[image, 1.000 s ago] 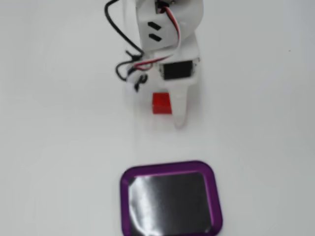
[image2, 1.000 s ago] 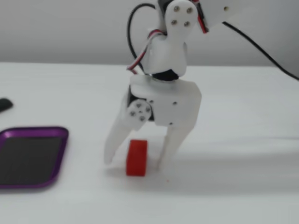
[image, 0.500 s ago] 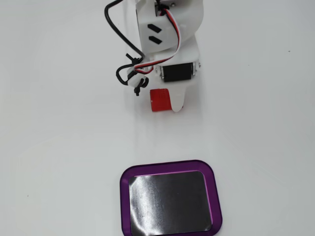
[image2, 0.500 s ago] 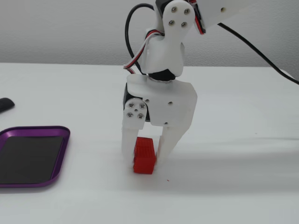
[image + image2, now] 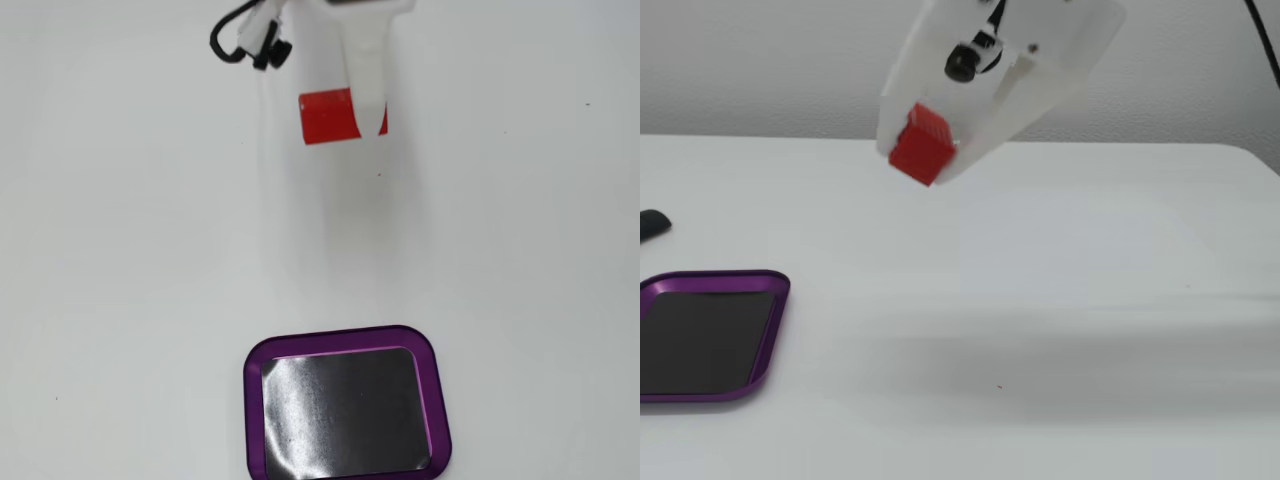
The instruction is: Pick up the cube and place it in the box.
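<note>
Pincer [image 5: 930, 165] of a white arm hangs at upper centre in both fixed views, raised off the white table [image 5: 1060, 300] and clenched on one red cube [image 5: 920, 146], which sits between its fingers. One purple-rimmed box [image 5: 258, 352] lies empty at the lower frame edge, well apart.

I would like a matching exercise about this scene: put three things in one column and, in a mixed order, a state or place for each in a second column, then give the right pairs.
Things:
1. cube
2. box
3. gripper

States:
a. lies on the table with nothing in it
b. white, closed around a red block
c. held up in the air, off the table

Pairs: 1-c, 2-a, 3-b
</note>
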### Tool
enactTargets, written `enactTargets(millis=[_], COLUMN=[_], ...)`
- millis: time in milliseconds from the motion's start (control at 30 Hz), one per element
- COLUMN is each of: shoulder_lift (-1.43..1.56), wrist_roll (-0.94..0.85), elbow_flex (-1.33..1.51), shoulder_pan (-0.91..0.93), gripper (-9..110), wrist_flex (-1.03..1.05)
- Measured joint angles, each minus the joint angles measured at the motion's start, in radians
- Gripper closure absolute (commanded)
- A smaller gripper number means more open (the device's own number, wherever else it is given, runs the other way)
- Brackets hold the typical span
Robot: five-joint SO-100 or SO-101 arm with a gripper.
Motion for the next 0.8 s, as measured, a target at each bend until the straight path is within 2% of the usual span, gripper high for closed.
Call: enactTargets(millis=[167, 467, 633, 800], shoulder_lift=[0.126, 0.158, 0.037, -0.169], wrist_roll=[0.0, 0.0, 0.002, 0.002], elbow_flex=[0.204, 0.698, 0.68, 0.512], shoulder_pan=[0.0, 0.0, 0.0, 0.011], gripper=[102, 102, 102, 102], wrist_flex=[-0.262, -1.072, -1.163, -1.166])
